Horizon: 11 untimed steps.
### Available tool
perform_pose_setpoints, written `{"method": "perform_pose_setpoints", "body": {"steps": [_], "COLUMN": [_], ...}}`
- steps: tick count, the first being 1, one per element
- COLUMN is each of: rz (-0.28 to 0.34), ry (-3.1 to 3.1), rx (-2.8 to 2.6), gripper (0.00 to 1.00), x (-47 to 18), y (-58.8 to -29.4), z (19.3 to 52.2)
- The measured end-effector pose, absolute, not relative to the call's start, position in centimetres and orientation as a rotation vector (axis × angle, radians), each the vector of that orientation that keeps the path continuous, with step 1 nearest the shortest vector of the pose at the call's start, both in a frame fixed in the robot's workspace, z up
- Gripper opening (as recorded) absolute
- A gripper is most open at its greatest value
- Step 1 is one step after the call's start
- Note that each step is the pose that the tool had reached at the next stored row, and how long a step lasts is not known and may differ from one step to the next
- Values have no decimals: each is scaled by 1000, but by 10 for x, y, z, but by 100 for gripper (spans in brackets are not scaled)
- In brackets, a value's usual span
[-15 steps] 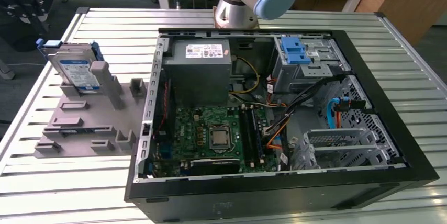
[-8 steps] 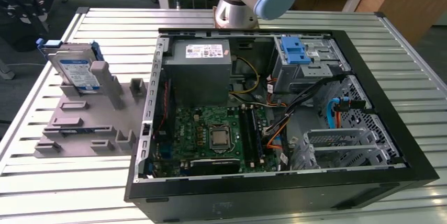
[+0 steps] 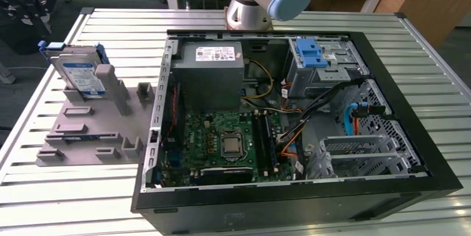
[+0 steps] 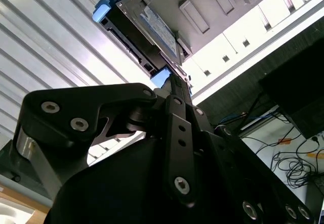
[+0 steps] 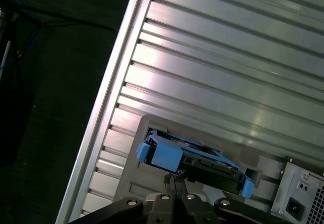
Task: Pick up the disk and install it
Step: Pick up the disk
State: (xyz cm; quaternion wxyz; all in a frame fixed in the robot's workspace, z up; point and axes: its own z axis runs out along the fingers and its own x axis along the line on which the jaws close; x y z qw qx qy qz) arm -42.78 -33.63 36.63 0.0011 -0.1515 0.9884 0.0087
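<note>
Disk, silver in a blue bracket, stands on edge in a slot of the grey holder beside the open computer case, likely propped for easy grasping, while the gripper points at it from nearby, fingers pressed together, holding nothing.

Counter: ribbed aluminium slats, brushed, semi-gloss, strong glare in first wrist view.
Disk: bare silver metal body, smooth; white-and-blue label with slight sheen; blue plastic bracket, smooth.
Holder under disk: grey plastic, matt.
Computer case: black painted metal, matt; inner sheet metal bare grey, perforated.
Power-supply box: grey metal, dull; white paper sticker.
End effector: matt black links, bright metal screw heads.
</note>
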Motion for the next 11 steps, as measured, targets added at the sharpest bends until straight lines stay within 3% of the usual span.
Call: {"method": "perform_pose_setpoints", "body": {"steps": [11], "rz": [27], "ry": [3090], "rx": [-555], "gripper": [11], "x": [-428], "y": [-336], "z": [366]}}
